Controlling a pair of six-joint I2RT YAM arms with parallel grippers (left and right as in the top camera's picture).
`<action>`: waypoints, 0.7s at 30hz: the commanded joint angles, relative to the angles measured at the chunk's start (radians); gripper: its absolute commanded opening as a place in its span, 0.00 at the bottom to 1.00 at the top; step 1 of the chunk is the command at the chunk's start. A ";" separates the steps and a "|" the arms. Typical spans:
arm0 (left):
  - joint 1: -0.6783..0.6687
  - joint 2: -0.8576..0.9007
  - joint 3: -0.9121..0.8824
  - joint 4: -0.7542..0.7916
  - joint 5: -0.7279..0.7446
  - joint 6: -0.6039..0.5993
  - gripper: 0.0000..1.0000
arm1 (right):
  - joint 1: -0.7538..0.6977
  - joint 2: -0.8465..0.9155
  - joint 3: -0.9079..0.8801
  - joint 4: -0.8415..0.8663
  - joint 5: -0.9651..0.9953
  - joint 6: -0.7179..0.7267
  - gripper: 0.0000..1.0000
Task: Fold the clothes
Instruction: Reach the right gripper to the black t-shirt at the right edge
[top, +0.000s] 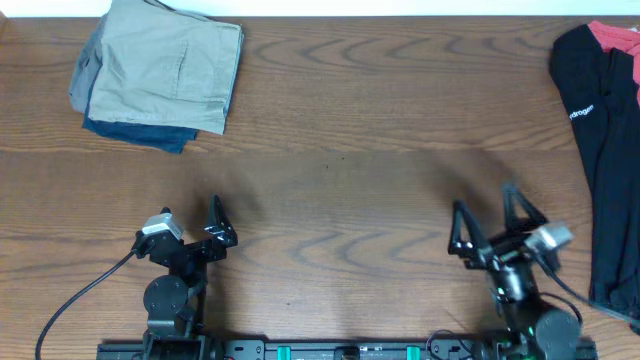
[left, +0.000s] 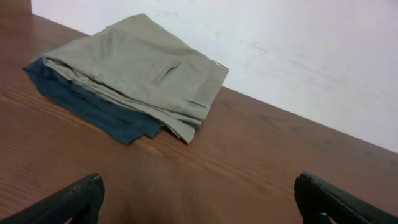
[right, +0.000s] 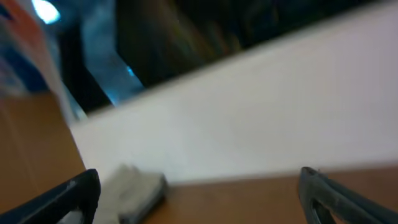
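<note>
Left gripper: released, jaws spread wide and holding nothing; it sits over the near-left part of the table, fingers pointing toward the far side.
Left gripper, wrist view: a black fingertip shows in each bottom corner, with only wood between them.
Right gripper: also released, jaws wide and holding nothing; it sits over the near-right part of the table.
Right gripper, wrist view: dark fingertips in both bottom corners. The picture is blurred; beyond them are brown wood, a white band and a pale grey lump too smeared to name.
Table: brown wood with a strong grain.
Cable: black, curving off from the camera on the left gripper toward the near-left corner.
Shirt: black, not folded, lying loosely along the right edge of the table from far side to near side and cut off by the frame. Small white lettering shows on it. It lies apart from the right gripper, with a strip of wood between; neither gripper touches it.
Red cloth: at the shirt's far end, touching it; which one overlaps the other cannot be told.
Khaki garment: folded, at the far-left corner, well apart from both grippers.
Blue garment: folded, under the khaki one, its edge showing on the near side.
Wall: white, just behind the table's far edge.
</note>
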 joint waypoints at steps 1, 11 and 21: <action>-0.003 0.001 -0.019 -0.036 -0.029 -0.001 0.98 | 0.011 0.002 0.013 0.061 0.031 0.026 0.99; -0.003 0.001 -0.019 -0.036 -0.029 -0.001 0.98 | 0.011 0.327 0.294 -0.002 0.183 -0.282 0.99; -0.003 0.001 -0.019 -0.036 -0.029 -0.001 0.98 | -0.049 1.056 0.951 -0.388 0.640 -0.449 0.99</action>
